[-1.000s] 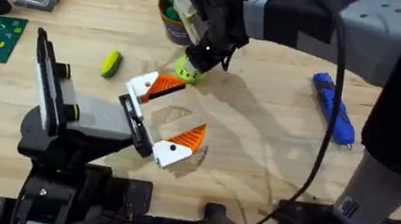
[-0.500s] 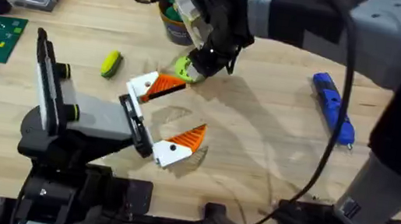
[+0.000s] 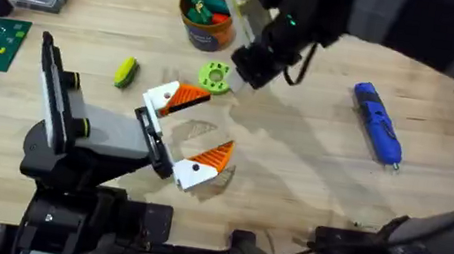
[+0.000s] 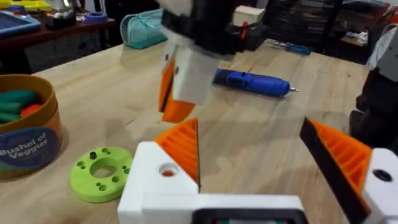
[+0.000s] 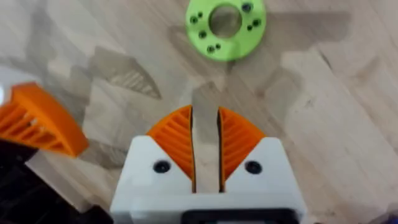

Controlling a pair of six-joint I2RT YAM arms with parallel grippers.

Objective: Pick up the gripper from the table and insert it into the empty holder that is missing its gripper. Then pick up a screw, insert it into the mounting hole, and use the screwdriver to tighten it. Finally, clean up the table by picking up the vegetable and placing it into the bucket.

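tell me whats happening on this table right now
The right arm reaches across the table, its hand low over the wood beside the lime-green ring, fingers nearly together with nothing between them. The left hand sits open and empty near the middle. The blue screwdriver lies untouched off to the right, and the vegetable lies on the table, not yet in the bucket.

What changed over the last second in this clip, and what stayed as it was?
The right pincer lifted off the green ring and pulled back toward the right, uncovering the bucket. Its fingers now stand nearly shut with nothing between them; the ring lies free on the table. The vegetable, screwdriver, and the two orange-and-white fingers of the left gripper did not move.
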